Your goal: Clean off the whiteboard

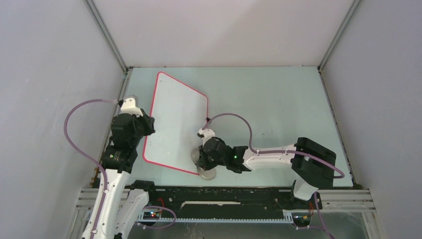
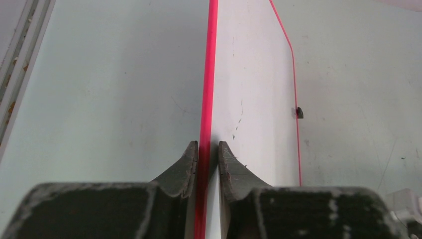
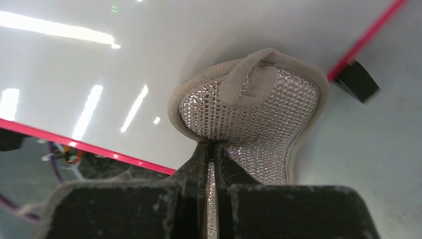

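The whiteboard [image 1: 176,117], white with a thin red-pink rim, is held tilted over the pale table left of centre. No handwriting shows on it, only faint dark specks in the left wrist view [image 2: 254,84]. My left gripper [image 1: 148,125] is shut on the board's left rim [image 2: 208,74], one finger on each side [image 2: 208,149]. My right gripper [image 1: 202,160] is shut on the grey knobbly cloth pad [image 3: 259,114], which rests at the board's near right corner [image 1: 207,171]. The pad lies partly on the board [image 3: 99,59] beside a black clip [image 3: 356,79].
Grey enclosure walls with aluminium posts [image 1: 107,35] close in the table on three sides. A black rail [image 1: 224,196] runs along the near edge. A purple cable [image 1: 234,119] loops over the table beside the right arm. The black clip [image 2: 299,112] sits on the board's right edge.
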